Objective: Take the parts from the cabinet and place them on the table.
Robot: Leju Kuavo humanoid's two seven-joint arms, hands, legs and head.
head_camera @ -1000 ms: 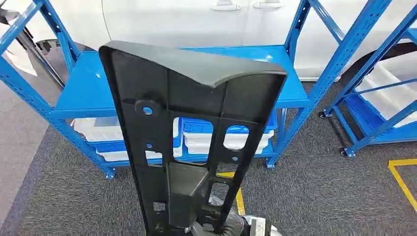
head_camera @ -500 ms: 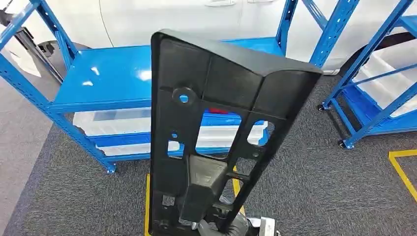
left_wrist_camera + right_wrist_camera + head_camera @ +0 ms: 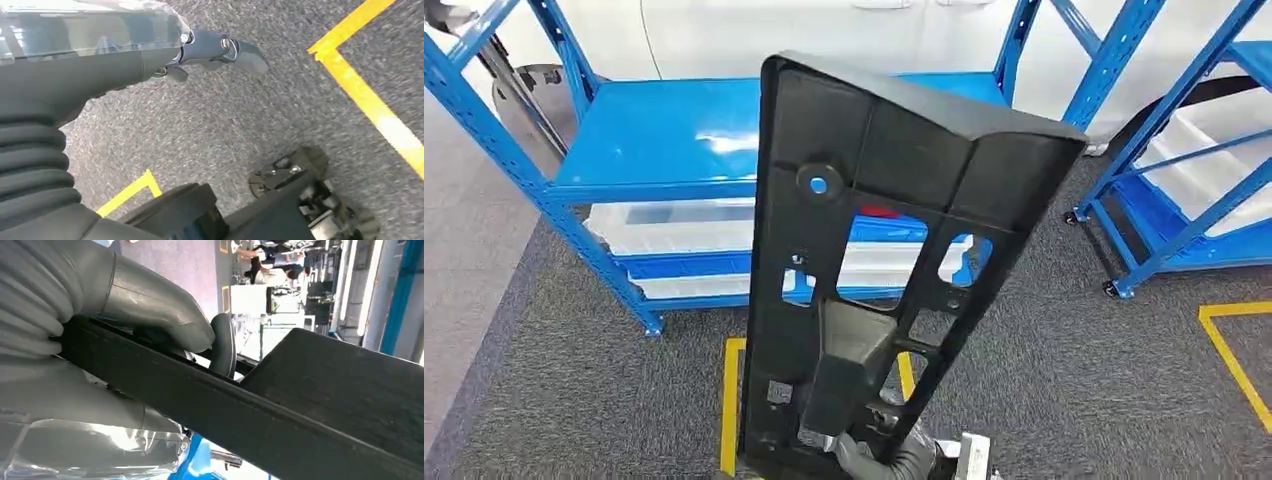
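Note:
A long black plastic panel [image 3: 864, 260] with cut-outs and ribs stands nearly upright in the middle of the head view, leaning slightly right. My right hand [image 3: 889, 455] grips its lower end from below, at the picture's bottom edge. In the right wrist view the grey thumb [image 3: 150, 305] lies over the panel's [image 3: 280, 405] dark edge and a darker finger curls round behind it. My left hand [image 3: 200, 50] hangs over the grey carpet with its fingers stretched out and holds nothing.
A blue steel rack [image 3: 674, 130] stands just ahead, its top shelf bare, with white and blue bins [image 3: 684, 250] on the lower shelf. A second blue rack [image 3: 1184, 200] stands at the right. A white car [image 3: 824, 30] is behind. Yellow tape [image 3: 729, 400] marks the carpet.
The whole view has shifted as the camera moved; the rack now sits slightly higher in the picture. The held panel has swung from the centre-left toward the right of the picture, still in my right hand.

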